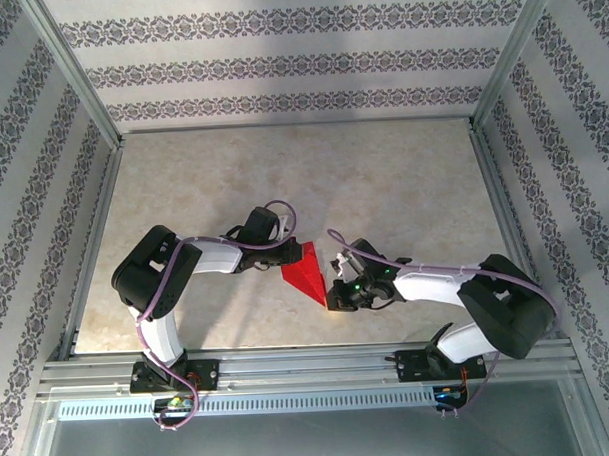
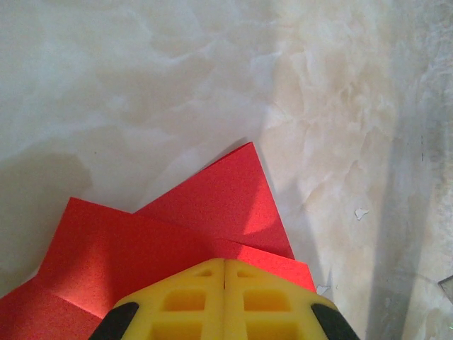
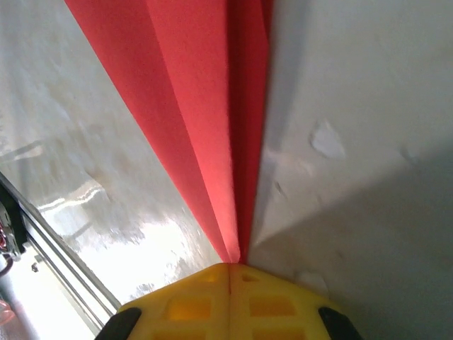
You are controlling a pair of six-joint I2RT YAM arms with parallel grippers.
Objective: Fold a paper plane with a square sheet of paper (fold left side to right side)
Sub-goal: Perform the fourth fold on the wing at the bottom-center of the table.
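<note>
Pinching the tip of the red paper (image 1: 306, 272) mid-table, the right gripper (image 3: 230, 278) clamps it; the left gripper (image 2: 224, 282), closed, pins the wide end. Best keep layers aligned, crease slowly.

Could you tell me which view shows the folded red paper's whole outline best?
The top external view: the red paper shows whole there, as a small pointed shape. The left wrist view shows its wide layered end, cut off at the frame; the right wrist view shows narrow folds tapering to the right gripper.
</note>
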